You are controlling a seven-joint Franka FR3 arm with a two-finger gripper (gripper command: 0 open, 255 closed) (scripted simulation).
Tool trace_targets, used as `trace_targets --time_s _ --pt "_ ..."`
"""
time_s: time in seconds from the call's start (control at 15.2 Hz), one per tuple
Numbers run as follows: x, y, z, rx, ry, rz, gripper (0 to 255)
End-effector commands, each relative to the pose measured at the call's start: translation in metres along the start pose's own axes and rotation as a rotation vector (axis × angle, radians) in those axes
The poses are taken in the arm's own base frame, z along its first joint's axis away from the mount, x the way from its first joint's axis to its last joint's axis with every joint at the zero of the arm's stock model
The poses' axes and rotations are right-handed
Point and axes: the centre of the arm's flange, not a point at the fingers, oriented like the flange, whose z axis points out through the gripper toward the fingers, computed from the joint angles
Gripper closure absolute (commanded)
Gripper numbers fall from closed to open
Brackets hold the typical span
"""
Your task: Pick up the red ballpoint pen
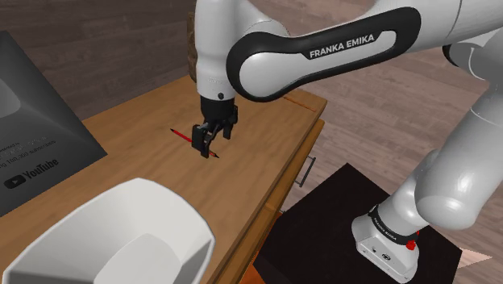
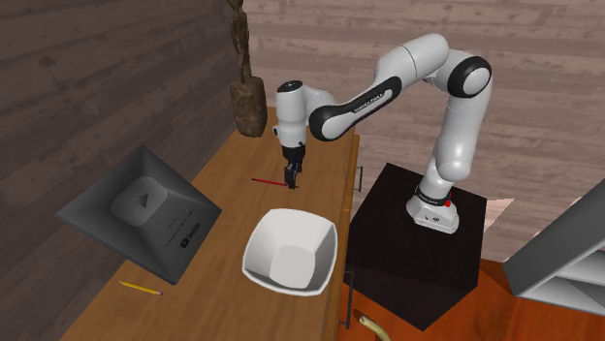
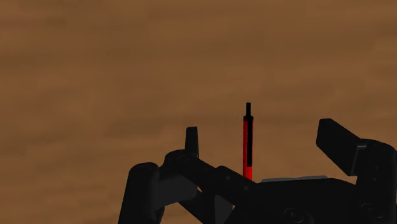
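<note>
While the red pen point(image 1: 181, 135) lies flat on the wooden desk point(image 1: 266, 137), we find the pincer point(image 1: 212, 145) lowered over one end of it. Its fingers are spread and straddle the barrel without touching it — a stance we judge suited to closing across so thin a shaft. The white bowl point(image 1: 121, 234) and the grey plaque point(image 1: 40, 137) sit well apart from it, and a yellow pencil point(image 2: 141, 288) lies farther off — nothing seems to block the grasp.
</note>
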Motion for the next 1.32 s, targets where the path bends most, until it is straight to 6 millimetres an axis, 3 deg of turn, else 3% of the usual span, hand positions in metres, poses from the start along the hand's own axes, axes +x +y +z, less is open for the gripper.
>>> trace_targets --time_s 0.0,0.33,0.4,0.99,1.25 --pt "0.001 -0.002 0.010 0.000 0.000 0.000 0" --pt "0.002 -0.001 0.029 0.000 0.000 0.000 0" --pt "0.002 -0.001 0.029 0.000 0.000 0.000 255" --pt "0.002 -0.001 0.029 0.000 0.000 0.000 255" --pt "0.001 -0.002 0.007 0.000 0.000 0.000 255"
